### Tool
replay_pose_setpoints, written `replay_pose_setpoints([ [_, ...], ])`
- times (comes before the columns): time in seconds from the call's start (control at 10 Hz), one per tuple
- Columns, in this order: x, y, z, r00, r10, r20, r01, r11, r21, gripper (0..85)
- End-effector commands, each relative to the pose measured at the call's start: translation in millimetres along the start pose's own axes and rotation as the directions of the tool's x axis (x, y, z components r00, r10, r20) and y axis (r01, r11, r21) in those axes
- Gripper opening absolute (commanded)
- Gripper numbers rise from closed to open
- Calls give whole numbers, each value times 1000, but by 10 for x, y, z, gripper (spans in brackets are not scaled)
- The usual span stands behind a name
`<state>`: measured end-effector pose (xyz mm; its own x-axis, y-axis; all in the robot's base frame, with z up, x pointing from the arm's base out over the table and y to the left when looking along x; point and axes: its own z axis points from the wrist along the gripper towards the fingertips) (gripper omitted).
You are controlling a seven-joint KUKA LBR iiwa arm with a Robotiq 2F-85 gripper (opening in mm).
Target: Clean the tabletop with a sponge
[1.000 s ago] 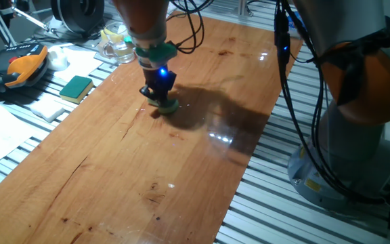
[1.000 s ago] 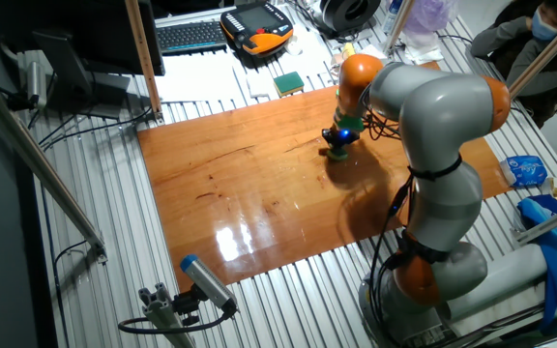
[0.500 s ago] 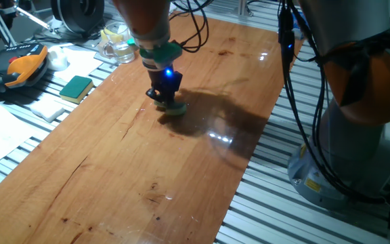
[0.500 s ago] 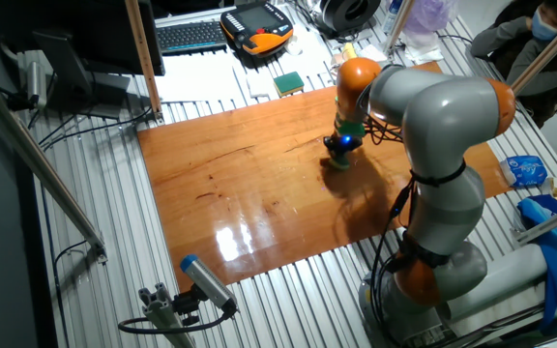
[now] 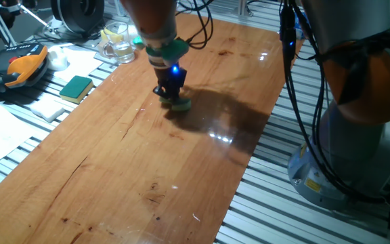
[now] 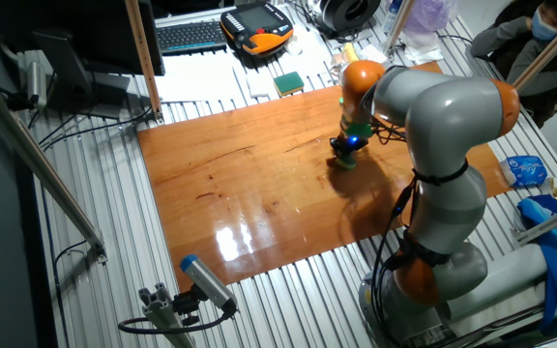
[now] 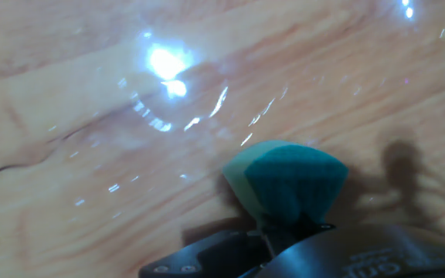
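Pinching waisted teal sponge [image 7: 284, 181] on glossy tabletop [image 5: 147, 169].

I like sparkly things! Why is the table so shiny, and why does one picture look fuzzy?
Hand view: blurry, with white glare streaks on the tabletop beside the sponge. One fixed view: small glints, and the arm's dark shadow. The other fixed view: a big white reflection near the front edge.

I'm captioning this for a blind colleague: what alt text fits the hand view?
A small teal-green sponge with a paler edge, held in the dark claw, presses on the glossy reddish-brown wooden tabletop, which shows bright light reflections.
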<state>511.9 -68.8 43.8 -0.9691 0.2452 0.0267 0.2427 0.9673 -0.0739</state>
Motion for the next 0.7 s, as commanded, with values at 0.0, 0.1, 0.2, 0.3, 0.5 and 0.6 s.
replay_pose_setpoints([
  [0.0,-64,-69,-37,1000,-13,-6,13,1000,-1,170],
  [0.1,-127,-141,-71,1000,-24,-13,24,1000,-2,170],
  [0.2,-196,-223,-87,999,-38,-16,38,999,-3,170],
  [0.3,-268,-329,-85,998,-56,-15,56,998,-4,170],
  [0.5,-383,-502,-81,996,-90,-11,90,996,-13,170],
  [0.6,-419,-539,-86,995,-95,-12,95,995,-17,170],
])
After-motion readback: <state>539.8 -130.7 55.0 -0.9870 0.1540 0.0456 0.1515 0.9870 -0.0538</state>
